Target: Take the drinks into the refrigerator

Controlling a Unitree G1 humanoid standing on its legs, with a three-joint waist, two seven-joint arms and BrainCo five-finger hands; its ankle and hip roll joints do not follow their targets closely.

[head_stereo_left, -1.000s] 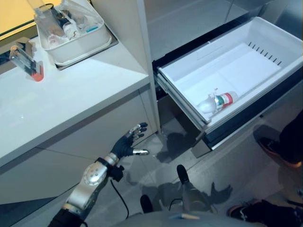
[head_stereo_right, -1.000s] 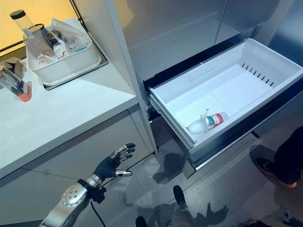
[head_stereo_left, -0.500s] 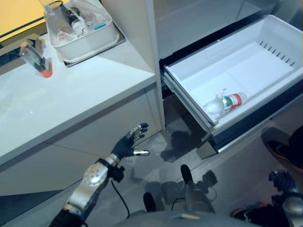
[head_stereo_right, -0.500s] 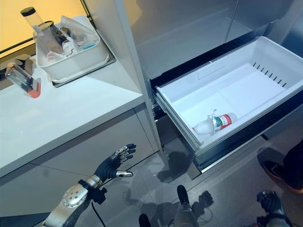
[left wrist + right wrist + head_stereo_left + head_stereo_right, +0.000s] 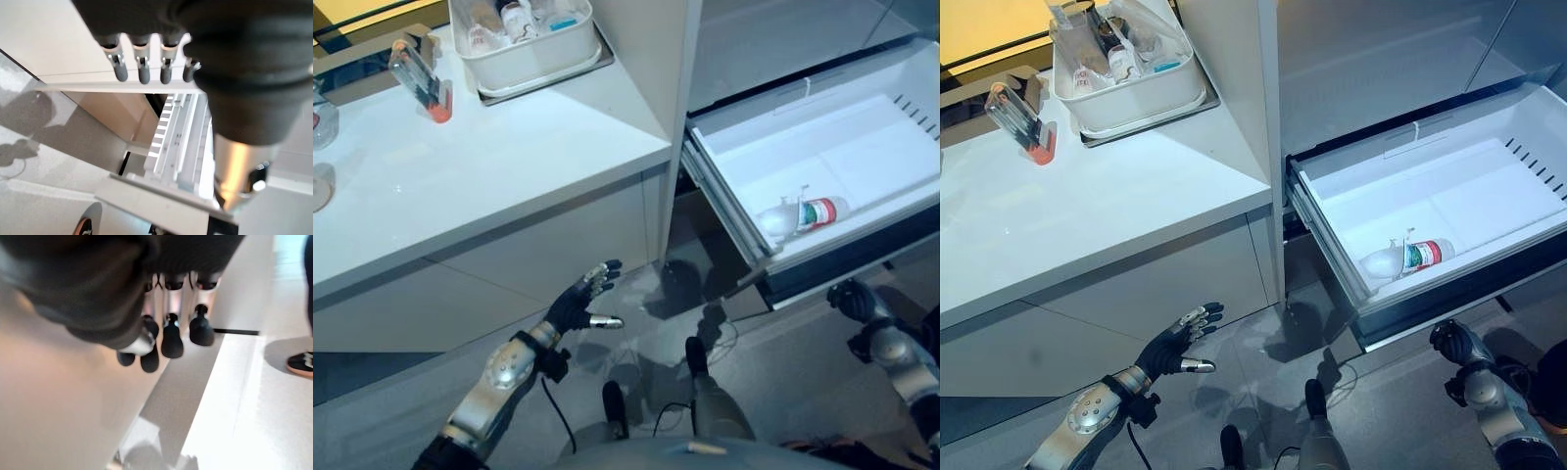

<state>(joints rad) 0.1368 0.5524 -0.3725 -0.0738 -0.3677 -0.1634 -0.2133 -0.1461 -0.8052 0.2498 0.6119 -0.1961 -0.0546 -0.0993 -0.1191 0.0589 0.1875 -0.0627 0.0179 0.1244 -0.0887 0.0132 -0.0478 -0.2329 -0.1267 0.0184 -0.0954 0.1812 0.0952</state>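
While the refrigerator drawer (image 5: 1489,186) stands pulled out, a single drink bottle (image 5: 1405,258) lies on its side inside it, against the front wall near the front left corner, cap end pointing toward the drawer's left. The right hand (image 5: 1453,343) hangs low over the floor just in front of and below the drawer's front panel, close under the bottle but outside the drawer and not touching it; its fingers (image 5: 172,338) are curled in with nothing between them. The left hand (image 5: 579,302) is held out over the floor in front of the white cabinet, well apart from the drawer and the bottle, with its fingers (image 5: 143,66) straight and spread and its thumb set off to the side, holding nothing. On the white worktop (image 5: 1087,215) above it, a white tub (image 5: 1131,93) of bottles and packets sits on a tray toward the back, and a clear container with an orange end (image 5: 1020,122) lies further left. A person's dark shoe (image 5: 299,363) shows on the floor in the right wrist view.
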